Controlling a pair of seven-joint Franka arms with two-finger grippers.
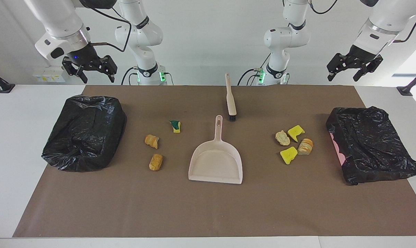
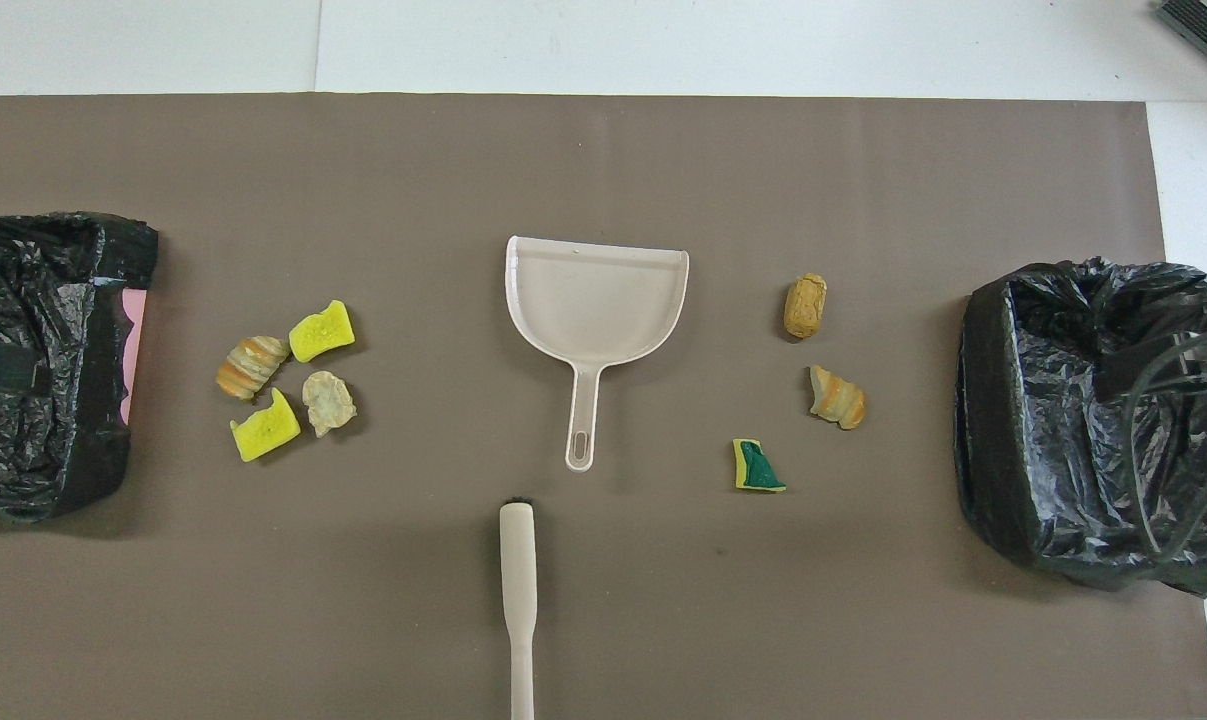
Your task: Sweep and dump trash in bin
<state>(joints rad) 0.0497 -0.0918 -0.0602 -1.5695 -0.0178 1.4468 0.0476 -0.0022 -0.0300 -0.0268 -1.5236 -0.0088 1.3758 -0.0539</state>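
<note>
The trash lies in two groups on the brown mat. Toward the right arm's end are a green-backed sponge (image 1: pixel 175 126) (image 2: pixel 757 467) and two bread-like lumps (image 1: pixel 152 141) (image 1: pixel 155 162). Toward the left arm's end, two yellow sponge chunks (image 1: pixel 295 132) (image 1: pixel 288 155), a pale lump (image 1: pixel 282 138) and a bread-like lump (image 1: pixel 305 146) cluster together. A black-bagged bin (image 1: pixel 73 158) (image 2: pixel 993 420) stands at the right arm's end. Another bin (image 1: pixel 352 172) (image 2: pixel 113 400) is at the left arm's end. My right gripper (image 1: pixel 97 76) and left gripper (image 1: pixel 344 76) hang open and empty, high above the bins at their ends.
A beige dustpan (image 1: pixel 215 162) (image 2: pixel 595 300) lies mid-mat, its handle pointing toward the robots. A beige brush (image 1: pixel 230 98) (image 2: pixel 518 600) lies just nearer to the robots than the dustpan. White table shows around the mat.
</note>
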